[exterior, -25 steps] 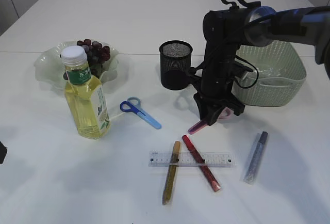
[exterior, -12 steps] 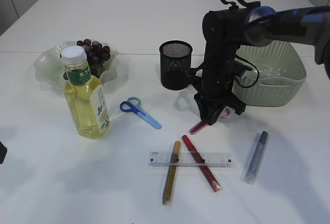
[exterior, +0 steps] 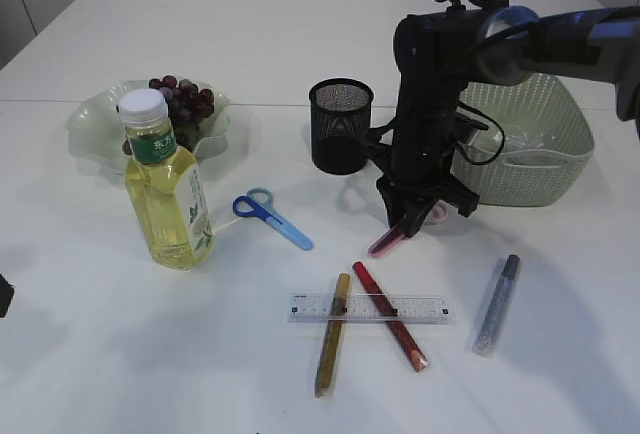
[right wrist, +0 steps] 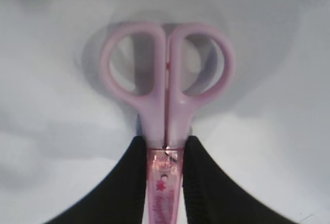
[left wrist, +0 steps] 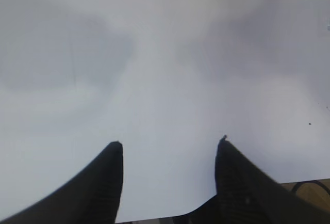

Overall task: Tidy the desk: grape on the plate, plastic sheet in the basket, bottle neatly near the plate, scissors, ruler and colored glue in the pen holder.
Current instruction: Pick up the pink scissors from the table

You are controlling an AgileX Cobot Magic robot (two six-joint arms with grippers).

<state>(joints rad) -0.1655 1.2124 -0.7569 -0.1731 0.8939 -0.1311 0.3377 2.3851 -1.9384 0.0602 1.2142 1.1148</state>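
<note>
While the right gripper (right wrist: 164, 154) pinches the pink scissors (right wrist: 166, 90) at the pivot, their blades slant near-left, handles far-right; the left gripper (left wrist: 169, 144) gapes empty.

**White desk and the items lying on it**

A large plain white desk (exterior: 250, 44) is seen, crossed by a faint seam at the back. At the left, a pale green ruffled plate (exterior: 95, 124) is set, with a bottle (exterior: 166, 186) of yellow liquid stood upright just in front of it. Blue-handled scissors (exterior: 272, 217) are laid flat near the middle. A black mesh pen holder (exterior: 341, 125) is placed behind them, and a pale green basket (exterior: 545, 149) at the right. In front, a clear ruler (exterior: 369, 308) is laid across a gold glue stick (exterior: 332, 335) and a red glue stick (exterior: 390, 316); a silver-blue glue stick (exterior: 497, 304) is set apart to the right.
</note>
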